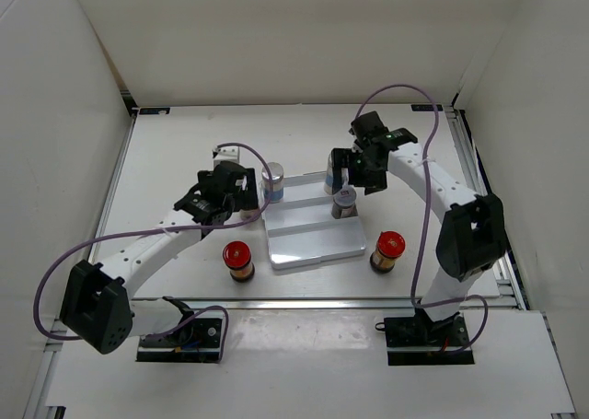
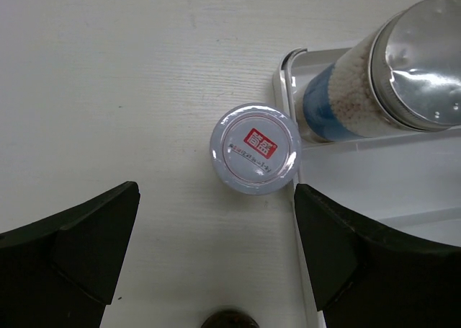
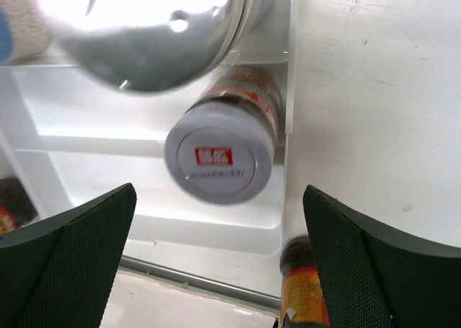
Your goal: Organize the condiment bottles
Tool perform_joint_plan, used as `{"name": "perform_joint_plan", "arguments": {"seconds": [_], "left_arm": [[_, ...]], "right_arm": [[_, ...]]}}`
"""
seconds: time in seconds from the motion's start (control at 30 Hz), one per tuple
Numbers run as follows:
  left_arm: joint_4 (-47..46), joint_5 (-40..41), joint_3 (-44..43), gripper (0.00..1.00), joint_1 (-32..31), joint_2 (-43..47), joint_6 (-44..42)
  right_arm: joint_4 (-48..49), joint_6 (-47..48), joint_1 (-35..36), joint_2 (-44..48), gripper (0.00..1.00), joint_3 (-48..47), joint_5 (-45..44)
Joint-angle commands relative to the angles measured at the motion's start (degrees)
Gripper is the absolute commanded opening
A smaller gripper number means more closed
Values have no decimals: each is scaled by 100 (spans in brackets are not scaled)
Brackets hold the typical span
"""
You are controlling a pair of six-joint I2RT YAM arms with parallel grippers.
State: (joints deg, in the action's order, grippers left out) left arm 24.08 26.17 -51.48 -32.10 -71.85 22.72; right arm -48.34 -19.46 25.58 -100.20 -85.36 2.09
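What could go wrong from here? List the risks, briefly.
1. The left tool hangs open over the short silver-lidded jar, which stands on the table right beside the tray. One finger overlaps the tray's rim and could strike it on the way down, shoving the tray.
2. The right tool hangs open over the second short jar, close to the tray's right wall. The tall jar stands next to it and might get knocked.
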Motion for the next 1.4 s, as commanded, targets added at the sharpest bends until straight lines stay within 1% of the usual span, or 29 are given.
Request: {"name": "perform_joint_plan", "arguments": {"seconds": [0.0, 0.3, 0.47, 0.6, 0.63, 0.67, 0.73, 0.77, 0.93, 1.07, 1.13, 1.17, 1.2, 1.23, 1.27, 1.3, 1.37], "left_arm": [[-316, -463, 42, 99, 19, 49, -198], [-772, -701, 42, 99, 71, -522, -356], [-773, -535, 42, 99, 203, -681, -251], [-983, -534, 42, 99, 257, -812, -311], [-1053, -613, 103, 97, 257, -865, -312], [-1124, -692, 103, 93, 257, -865, -408], [-1203, -937, 156, 89, 257, -918, -479], [-1273, -1017, 156, 84, 257, -918, -549], [-1326, -1395, 156, 75, 257, -918, -672], [-1379, -1816, 156, 63, 257, -918, -865], [-1301, -1818, 156, 57, 257, -918, -919], [-1248, -1818, 156, 52, 257, -857, -919], [-1195, -1765, 95, 37, 257, -857, -971], [-1021, -1652, 42, 28, 257, -796, -971], [-906, -1398, 42, 22, 257, -699, -902], [-792, -1291, -10, 12, 257, -637, -901], [-493, -1020, -64, 11, 257, -375, -901]], "right_arm": [[-246, -93, 17, 571, 100, -218, 20], [-361, -93, 17, 800, 100, -165, 20], [-361, 12, 17, 914, 100, -51, 73], [-361, 13, 17, 968, 100, 2, 125], [-361, 13, 17, 968, 100, 2, 125], [-361, 65, 17, 968, 100, 2, 177], [-361, 66, 17, 968, 100, 2, 178], [-361, 66, 17, 968, 100, 2, 178], [-361, 66, 17, 968, 100, 64, 231], [-361, 66, 17, 968, 100, 116, 231], [-361, 66, 17, 968, 100, 177, 231], [-361, 66, 17, 968, 100, 178, 231], [-308, 66, 17, 968, 100, 178, 231], [-308, 66, 17, 968, 100, 239, 231], [-308, 66, 17, 968, 100, 239, 231], [-308, 66, 17, 968, 100, 239, 231], [-247, 66, 17, 968, 100, 309, 231]]}}
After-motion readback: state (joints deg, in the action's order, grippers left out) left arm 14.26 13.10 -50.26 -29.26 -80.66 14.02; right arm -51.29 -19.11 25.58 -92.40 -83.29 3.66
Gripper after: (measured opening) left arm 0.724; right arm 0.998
